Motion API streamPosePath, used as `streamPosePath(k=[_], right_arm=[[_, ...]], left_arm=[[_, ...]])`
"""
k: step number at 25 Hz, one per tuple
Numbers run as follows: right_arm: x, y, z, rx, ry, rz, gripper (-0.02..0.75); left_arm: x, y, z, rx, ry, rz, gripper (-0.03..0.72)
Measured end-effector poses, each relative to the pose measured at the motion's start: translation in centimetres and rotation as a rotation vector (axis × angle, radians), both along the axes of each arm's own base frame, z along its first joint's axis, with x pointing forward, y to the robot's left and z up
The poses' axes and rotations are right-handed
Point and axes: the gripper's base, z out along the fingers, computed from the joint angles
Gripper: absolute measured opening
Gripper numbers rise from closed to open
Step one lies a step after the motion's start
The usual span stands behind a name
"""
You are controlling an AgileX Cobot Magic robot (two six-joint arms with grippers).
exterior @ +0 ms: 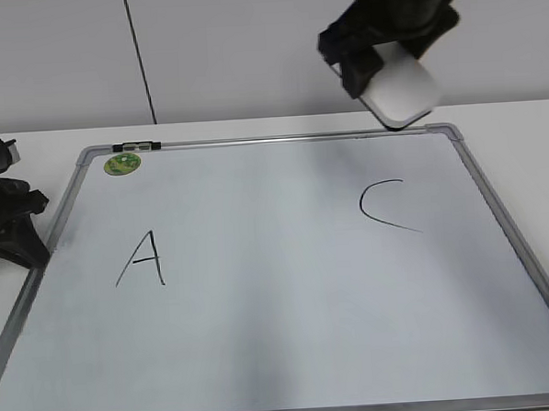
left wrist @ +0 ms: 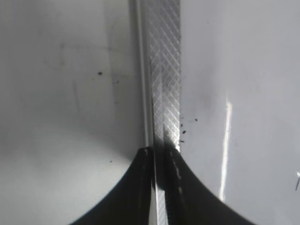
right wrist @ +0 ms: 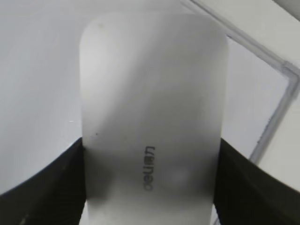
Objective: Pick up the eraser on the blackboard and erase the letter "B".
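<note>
The blackboard (exterior: 263,344) is a white board with a grey frame, lying flat. It carries a black "A" (exterior: 141,260) and "C" (exterior: 385,206); no letter "B" shows, and the patch between them is blank. My right gripper (exterior: 391,57) is shut on the white eraser (exterior: 400,90) and holds it in the air over the board's far right corner. In the right wrist view the eraser (right wrist: 152,103) fills the space between the jaws (right wrist: 151,146). My left gripper (exterior: 27,228) is shut, with its tips on the board's left frame (left wrist: 164,70).
A round green magnet (exterior: 122,163) sits at the board's far left corner, next to a small black piece (exterior: 136,146) on the frame. The white table (exterior: 252,128) extends behind the board. The board's far right corner (right wrist: 290,75) shows in the right wrist view.
</note>
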Motion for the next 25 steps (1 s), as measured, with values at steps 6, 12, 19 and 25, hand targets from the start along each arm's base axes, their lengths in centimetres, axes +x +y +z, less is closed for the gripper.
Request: streamPosePath(k=[6, 12, 19, 25], right_arm=[[-2.9, -6.9, -0.3, -0.007, 0.074, -0.173, 0.536], [-6.4, -12.3, -4.2, 0.081, 0.146, -0.330, 0.536], [-6.0, -16.3, -7.2, 0.187, 0.154, -0.455, 0.536], [-3.8, -16.5, -11.5, 0.195, 0.243, -0.459, 0.536]], left_arm=[[0.0, 0.0, 0.0, -0.001, 0.002, -0.001, 0.037], [0.0, 0.0, 0.0, -0.003, 0.001, 0.000, 0.039], [0.0, -0.1, 0.1, -0.007, 0.000, 0.004, 0.039], [0.0, -0.1, 0.1, -0.009, 0.000, 0.005, 0.043]])
